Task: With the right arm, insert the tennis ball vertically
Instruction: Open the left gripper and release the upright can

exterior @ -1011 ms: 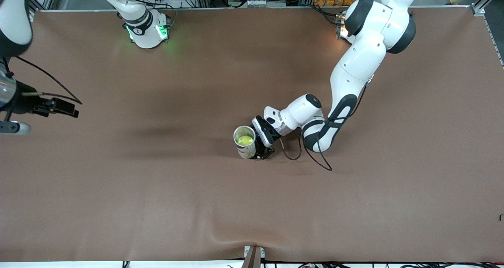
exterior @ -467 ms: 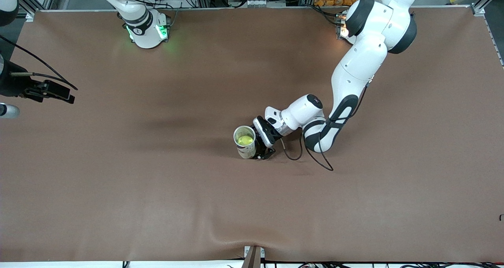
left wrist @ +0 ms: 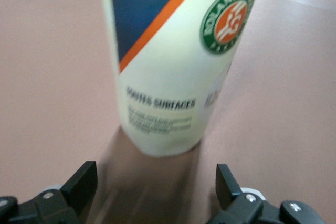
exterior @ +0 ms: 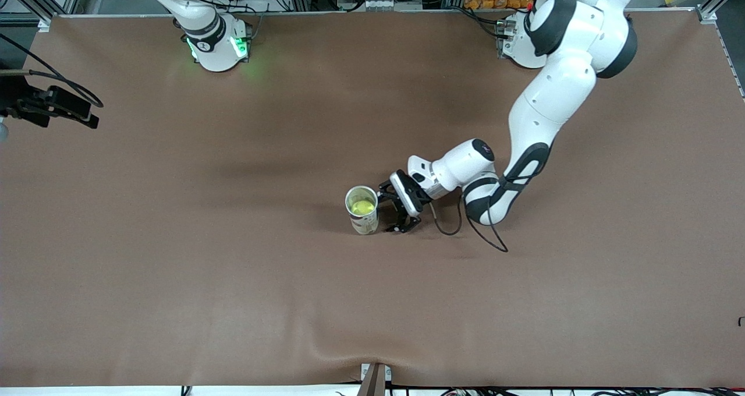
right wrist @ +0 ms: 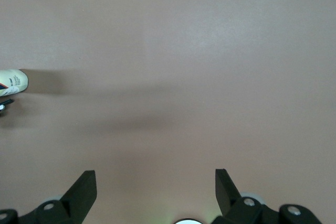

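A yellow tennis ball (exterior: 362, 207) lies inside an upright cream can (exterior: 362, 211) near the table's middle. In the left wrist view the can (left wrist: 173, 61) shows blue and orange print and a round logo. My left gripper (exterior: 389, 213) stands open beside the can, toward the left arm's end of the table, clear of it; the fingertips (left wrist: 86, 177) are wide apart with only table between them. The right arm's hand (exterior: 55, 106) hangs over the table's edge at the right arm's end. My right gripper (right wrist: 156, 179) is open and empty over bare table, with the can (right wrist: 11, 82) small in the distance.
The brown table cover (exterior: 233, 279) has a raised wrinkle near the front edge. The left arm's cable (exterior: 483, 233) loops on the table beside its wrist. Both arm bases stand along the edge farthest from the front camera.
My left gripper has drawn back toward the left arm's end. The right arm's hand has drifted toward the bases' edge. The can has stayed upright.
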Motion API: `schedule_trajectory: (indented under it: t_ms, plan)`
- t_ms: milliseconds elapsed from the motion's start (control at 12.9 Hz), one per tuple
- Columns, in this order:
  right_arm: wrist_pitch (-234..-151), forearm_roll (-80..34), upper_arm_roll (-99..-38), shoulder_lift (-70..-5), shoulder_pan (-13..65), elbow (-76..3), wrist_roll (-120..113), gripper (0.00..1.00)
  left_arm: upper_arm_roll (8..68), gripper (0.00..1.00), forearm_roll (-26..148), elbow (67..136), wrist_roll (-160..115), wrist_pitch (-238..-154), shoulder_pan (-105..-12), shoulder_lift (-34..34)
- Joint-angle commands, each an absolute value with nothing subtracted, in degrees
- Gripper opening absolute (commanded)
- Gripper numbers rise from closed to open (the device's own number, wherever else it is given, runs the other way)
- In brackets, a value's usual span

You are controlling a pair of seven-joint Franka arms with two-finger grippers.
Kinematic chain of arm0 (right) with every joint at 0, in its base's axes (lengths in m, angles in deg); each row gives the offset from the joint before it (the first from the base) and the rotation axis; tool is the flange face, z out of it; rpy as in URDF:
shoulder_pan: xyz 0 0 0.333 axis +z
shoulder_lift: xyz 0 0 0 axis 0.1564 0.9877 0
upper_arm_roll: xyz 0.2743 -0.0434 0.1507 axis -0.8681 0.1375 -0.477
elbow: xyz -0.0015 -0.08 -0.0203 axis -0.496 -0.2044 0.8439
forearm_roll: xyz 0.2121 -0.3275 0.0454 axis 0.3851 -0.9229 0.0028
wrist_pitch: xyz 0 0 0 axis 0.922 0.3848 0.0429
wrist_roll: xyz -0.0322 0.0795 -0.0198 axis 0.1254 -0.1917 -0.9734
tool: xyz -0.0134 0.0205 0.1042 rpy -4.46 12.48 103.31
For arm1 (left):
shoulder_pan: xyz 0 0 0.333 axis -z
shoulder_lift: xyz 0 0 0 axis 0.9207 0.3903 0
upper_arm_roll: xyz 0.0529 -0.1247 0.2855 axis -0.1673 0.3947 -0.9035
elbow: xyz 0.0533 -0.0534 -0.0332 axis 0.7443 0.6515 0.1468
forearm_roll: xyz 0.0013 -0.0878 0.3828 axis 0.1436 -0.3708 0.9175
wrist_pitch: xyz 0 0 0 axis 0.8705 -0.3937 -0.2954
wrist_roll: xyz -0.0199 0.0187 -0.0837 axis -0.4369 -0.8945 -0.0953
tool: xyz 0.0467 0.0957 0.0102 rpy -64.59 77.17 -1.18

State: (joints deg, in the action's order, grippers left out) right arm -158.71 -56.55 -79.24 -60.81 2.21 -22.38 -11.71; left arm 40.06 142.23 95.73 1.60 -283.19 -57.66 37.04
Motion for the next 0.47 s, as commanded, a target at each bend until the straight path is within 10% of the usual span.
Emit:
schedule_trajectory:
  t_ms: [0,389]
  plan:
    - [-158.1,-57.5,-77.7,-61.9,4.2,-23.0,-12.4,1.00,40.2,1.00,145.2,101.2,3.2,-281.6,-61.4,36.0]
    - [-157.8,-58.2,-75.5,-64.3,6.0,-25.5,-12.5,1.00,47.4,1.00,152.3,107.1,3.5,-281.5,-75.7,33.9]
